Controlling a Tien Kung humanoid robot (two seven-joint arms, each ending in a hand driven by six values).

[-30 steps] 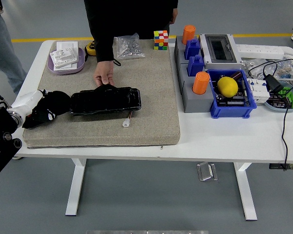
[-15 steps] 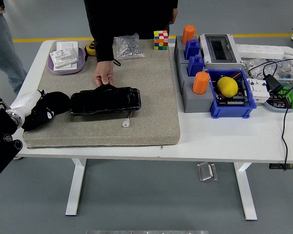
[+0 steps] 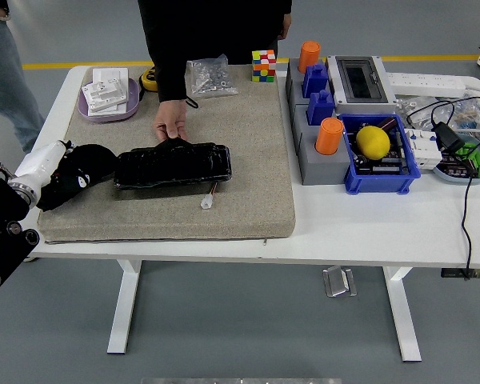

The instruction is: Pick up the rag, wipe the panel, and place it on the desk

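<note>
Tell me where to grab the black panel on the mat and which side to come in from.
Grip the panel by its right short end, coming in from the right. It lies flat and long across the mat. The person's hand holds its far edge, and the left hand, holding a dark rag, sits at its left end. A small white connector lies just off the near edge.

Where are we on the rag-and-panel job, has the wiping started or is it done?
The rag looks picked up: it sits dark and bunched under the left hand, at the left end of the black panel. A person's hand steadies the panel's far edge. Whether wiping is starting or ending cannot be told from this view. Still left: setting the rag down on the desk and letting go.
</note>
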